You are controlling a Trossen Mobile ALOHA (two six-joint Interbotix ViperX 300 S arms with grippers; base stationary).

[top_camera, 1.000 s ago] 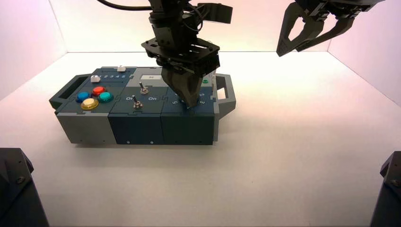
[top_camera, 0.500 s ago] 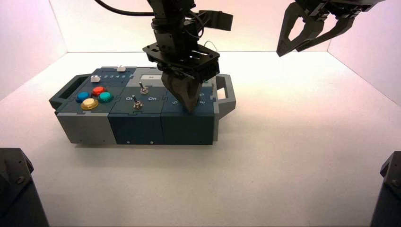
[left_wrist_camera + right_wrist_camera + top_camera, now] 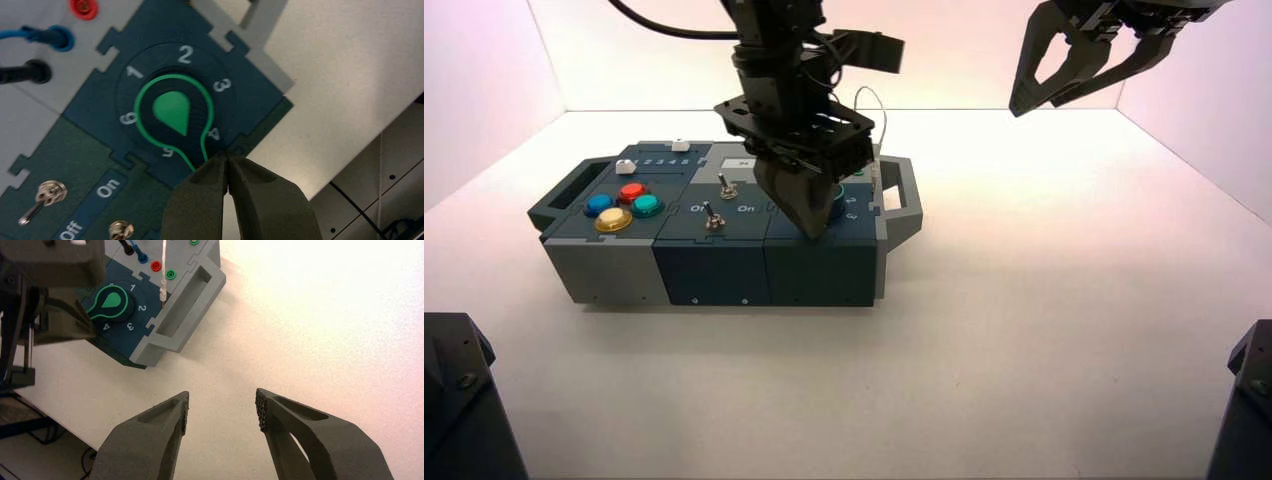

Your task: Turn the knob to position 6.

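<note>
The knob [image 3: 172, 112] is a dark teal teardrop with a bright green outline, on the dial at the box's right end. Its pointed tip lies between the white digits 4 [image 3: 214, 134] and 5 [image 3: 168, 151]. The digit 6 [image 3: 128, 118] comes just after 5 on the ring. My left gripper [image 3: 226, 159] is shut with nothing between its fingers, and its tips rest against the knob's pointed tip, hiding the very end. From above, the left gripper [image 3: 816, 228] stands steeply over the dial and covers most of the knob [image 3: 837, 206]. My right gripper [image 3: 222, 407] hangs open and empty, high at the back right [image 3: 1064, 85].
The box [image 3: 714, 272] carries coloured push-buttons [image 3: 622, 207] at its left end, two metal toggle switches [image 3: 715, 217] in the middle and a grey handle [image 3: 902, 200] on its right end. Plugged wires [image 3: 47, 37] and coloured sockets [image 3: 156, 265] sit behind the dial.
The left gripper, still shut, has swept leftward along the dial's front edge with its wrist turning. More of the dial's right side and its digits now show.
</note>
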